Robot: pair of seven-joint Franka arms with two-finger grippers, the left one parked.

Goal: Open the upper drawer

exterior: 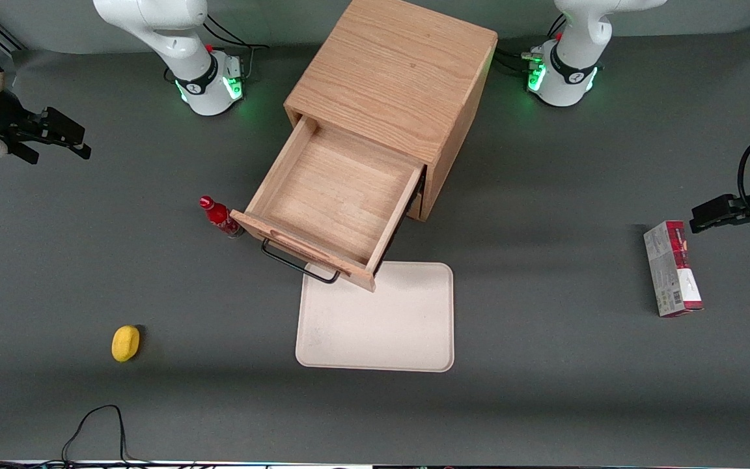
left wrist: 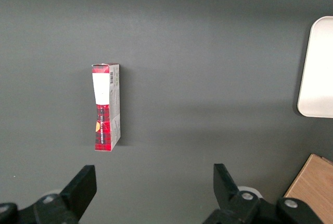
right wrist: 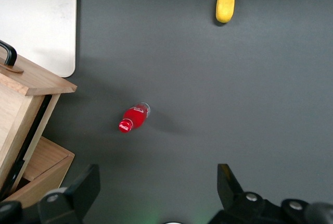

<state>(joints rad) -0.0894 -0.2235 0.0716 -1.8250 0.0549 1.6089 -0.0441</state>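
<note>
The oak cabinet (exterior: 394, 71) stands mid-table. Its upper drawer (exterior: 336, 189) is pulled far out, and its shallow wooden tray is empty. The drawer's black wire handle (exterior: 297, 264) hangs on the light wood front, over the edge of a white tray. The right wrist view shows a corner of the drawer front (right wrist: 31, 78) and one end of the handle (right wrist: 8, 52). My right gripper (exterior: 59, 146) is open and empty. It hovers above the table toward the working arm's end, well apart from the drawer. In the right wrist view, the gripper (right wrist: 158, 174) has bare table between its fingers.
A red cola bottle (exterior: 219, 217) (right wrist: 134, 117) lies beside the drawer front. A yellow fruit (exterior: 125, 342) (right wrist: 225, 5) lies nearer the front camera. A white tray (exterior: 378, 319) (right wrist: 39, 23) lies in front of the drawer. A red box (exterior: 671, 268) (left wrist: 106, 107) lies toward the parked arm's end.
</note>
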